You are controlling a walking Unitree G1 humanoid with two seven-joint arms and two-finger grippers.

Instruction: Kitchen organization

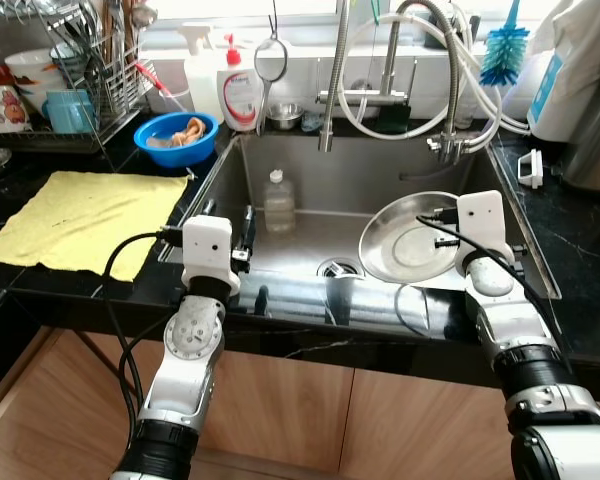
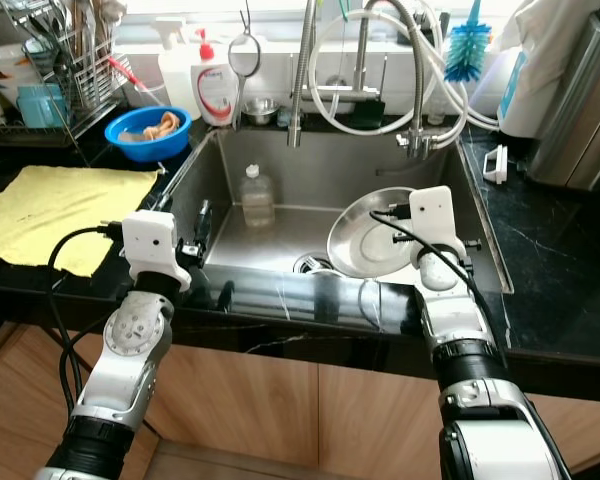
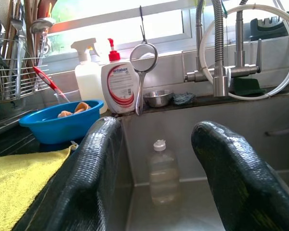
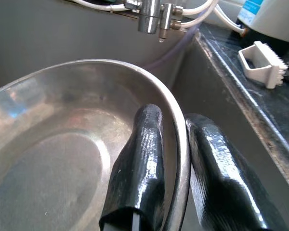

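Over the sink (image 1: 540, 262), the right gripper (image 4: 176, 159) pinches the steel plate (image 1: 405, 240) by its rim; such a thin hold could slip; the left gripper (image 3: 159, 163) hovers spread.

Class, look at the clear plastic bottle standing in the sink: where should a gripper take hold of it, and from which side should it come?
Grip the bottle around its body, just below the white cap, coming in from the front of the sink. It stands upright with open space round it, and the left gripper already faces it with its fingers spread either side. The right gripper is shut on the steel plate.
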